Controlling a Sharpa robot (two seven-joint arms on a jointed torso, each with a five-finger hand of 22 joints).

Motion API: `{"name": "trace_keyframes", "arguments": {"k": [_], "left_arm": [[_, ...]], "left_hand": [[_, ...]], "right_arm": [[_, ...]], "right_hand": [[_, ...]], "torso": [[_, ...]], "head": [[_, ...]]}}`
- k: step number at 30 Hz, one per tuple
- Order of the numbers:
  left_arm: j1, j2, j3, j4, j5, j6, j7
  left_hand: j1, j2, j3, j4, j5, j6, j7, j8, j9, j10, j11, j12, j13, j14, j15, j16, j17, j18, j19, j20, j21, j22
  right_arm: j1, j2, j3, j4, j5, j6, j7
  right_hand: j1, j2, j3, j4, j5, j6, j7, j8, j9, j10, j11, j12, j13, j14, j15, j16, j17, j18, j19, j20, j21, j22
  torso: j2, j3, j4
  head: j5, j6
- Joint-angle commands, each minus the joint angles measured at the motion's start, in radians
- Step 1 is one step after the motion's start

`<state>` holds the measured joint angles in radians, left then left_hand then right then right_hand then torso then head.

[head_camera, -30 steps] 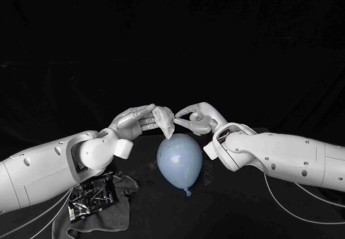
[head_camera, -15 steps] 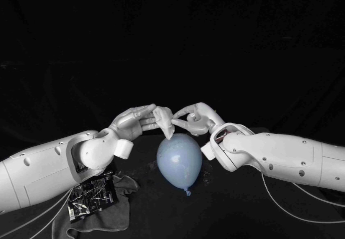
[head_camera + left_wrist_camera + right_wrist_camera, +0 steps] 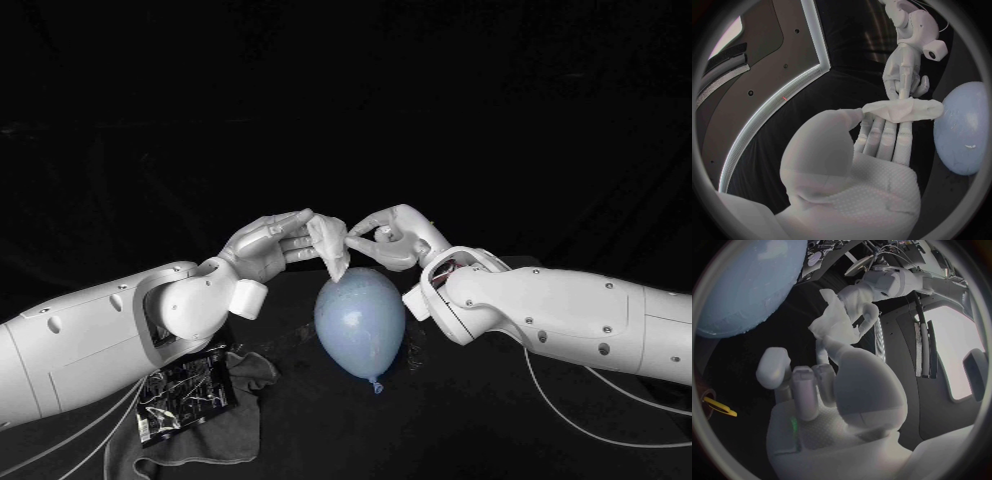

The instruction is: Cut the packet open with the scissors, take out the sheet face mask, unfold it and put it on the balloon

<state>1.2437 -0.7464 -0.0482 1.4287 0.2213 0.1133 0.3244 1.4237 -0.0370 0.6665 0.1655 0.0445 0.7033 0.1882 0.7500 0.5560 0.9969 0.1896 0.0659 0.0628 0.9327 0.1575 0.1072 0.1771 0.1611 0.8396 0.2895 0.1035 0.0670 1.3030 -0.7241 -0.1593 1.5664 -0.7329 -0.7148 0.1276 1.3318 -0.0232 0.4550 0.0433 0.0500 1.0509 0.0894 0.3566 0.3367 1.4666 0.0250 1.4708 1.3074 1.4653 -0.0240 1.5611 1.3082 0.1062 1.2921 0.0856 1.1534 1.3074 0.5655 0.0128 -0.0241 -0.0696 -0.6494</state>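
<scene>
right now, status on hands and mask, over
Left hand holding folded sheet mask over balloon. Right hand fingertips at mask, grip unclear. Mask not yet unfolded. Nothing blocking balloon.

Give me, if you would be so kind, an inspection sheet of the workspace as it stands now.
Surface: black table, dark all over.
Job's things: sheet face mask, folded, held over the far end of the balloon; balloon lies on the table, knot toward the robot; packet lies beside the left arm.
Clutter: dark cloth, crumpled under the packet.
Hands: left hand pinches the mask; right hand has its fingertips at the mask's edge, grip unclear.
Cables: white cables hang under both arms, clear of the balloon.
Surroundings: black backdrop; grey wall panels, a light strip and equipment also seen.
</scene>
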Motion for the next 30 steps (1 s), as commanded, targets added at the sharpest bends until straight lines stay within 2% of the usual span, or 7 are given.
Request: {"name": "trace_keyframes", "arguments": {"k": [1,6,13,22,30], "left_arm": [[0.002,0.001,0.001,0.003,-0.002,0.019,0.004],[0.002,0.001,0.001,0.002,-0.004,0.005,0.005],[0.002,-0.002,0.001,-0.002,-0.014,-0.034,0.011],[0.002,-0.005,0.001,-0.006,-0.016,-0.069,0.017],[0.002,-0.005,0.001,-0.006,-0.017,-0.073,0.015]], "left_hand": [[0.004,0.007,0.013,-0.008,0.004,-0.006,0.038,0.008,0.008,-0.009,0.0,-0.002,0.0,0.004,0.006,-0.007,-0.001,0.014,-0.008,0.001,-0.007,-0.001],[0.004,0.006,0.013,-0.009,0.004,-0.007,0.038,0.009,0.009,-0.009,0.0,-0.002,0.0,0.004,0.006,-0.007,-0.001,0.014,-0.008,0.001,-0.008,-0.001],[0.005,0.003,0.017,-0.013,0.004,-0.01,0.037,0.013,0.011,-0.01,0.0,-0.002,0.0,0.003,0.006,-0.008,-0.002,0.012,-0.014,0.002,-0.011,-0.002],[0.005,0.002,0.019,-0.015,0.004,-0.011,0.036,0.014,0.012,-0.01,-0.001,-0.002,0.0,0.003,0.006,-0.009,-0.002,0.011,-0.025,0.002,-0.014,-0.003],[0.006,0.001,0.02,-0.016,0.004,-0.011,0.036,0.015,0.012,-0.01,-0.001,-0.002,0.0,0.003,0.006,-0.009,-0.002,0.011,-0.027,0.002,-0.014,-0.003]], "right_arm": [[0.0,0.0,0.001,0.002,-0.03,-0.035,-0.006],[0.0,-0.008,0.001,0.01,-0.031,-0.047,-0.014],[0.0,-0.043,0.001,0.046,-0.032,-0.048,-0.03],[0.0,-0.088,0.001,0.093,-0.031,-0.042,-0.047],[0.0,-0.096,0.001,0.105,-0.025,-0.029,-0.051]], "right_hand": [[0.014,0.005,0.011,-0.004,-0.001,0.004,-0.002,0.012,0.014,0.046,-0.009,0.007,0.176,0.098,-0.01,0.006,0.248,-0.014,0.014,-0.003,0.012,0.141],[0.015,0.002,0.022,-0.011,-0.001,0.004,-0.004,0.024,0.021,0.056,-0.011,0.02,0.188,0.104,-0.012,0.009,0.259,-0.017,0.024,-0.007,0.026,0.145],[0.013,-0.003,0.037,-0.019,-0.001,0.005,-0.007,0.037,0.028,0.068,-0.014,0.038,0.206,0.105,-0.015,0.01,0.263,-0.02,0.034,-0.01,0.039,0.149],[0.011,-0.005,0.043,-0.022,-0.001,0.005,-0.008,0.043,0.031,0.073,-0.015,0.046,0.213,0.105,-0.016,0.01,0.263,-0.02,0.037,-0.011,0.043,0.15],[0.008,-0.007,0.046,-0.024,-0.001,0.004,-0.008,0.045,0.033,0.07,-0.016,0.041,0.209,0.105,-0.017,0.01,0.263,-0.018,0.031,-0.012,0.033,0.147]], "torso": [[0.0,0.0003,-0.0003],[0.0,0.0001,0.0005],[-0.001,0.0003,-0.0007],[0.0,0.0008,-0.001],[0.0,0.0004,-0.0003]], "head": [[-0.002,0.0],[-0.001,-0.001],[0.0,-0.003],[0.0,0.0],[0.0,0.0]]}}
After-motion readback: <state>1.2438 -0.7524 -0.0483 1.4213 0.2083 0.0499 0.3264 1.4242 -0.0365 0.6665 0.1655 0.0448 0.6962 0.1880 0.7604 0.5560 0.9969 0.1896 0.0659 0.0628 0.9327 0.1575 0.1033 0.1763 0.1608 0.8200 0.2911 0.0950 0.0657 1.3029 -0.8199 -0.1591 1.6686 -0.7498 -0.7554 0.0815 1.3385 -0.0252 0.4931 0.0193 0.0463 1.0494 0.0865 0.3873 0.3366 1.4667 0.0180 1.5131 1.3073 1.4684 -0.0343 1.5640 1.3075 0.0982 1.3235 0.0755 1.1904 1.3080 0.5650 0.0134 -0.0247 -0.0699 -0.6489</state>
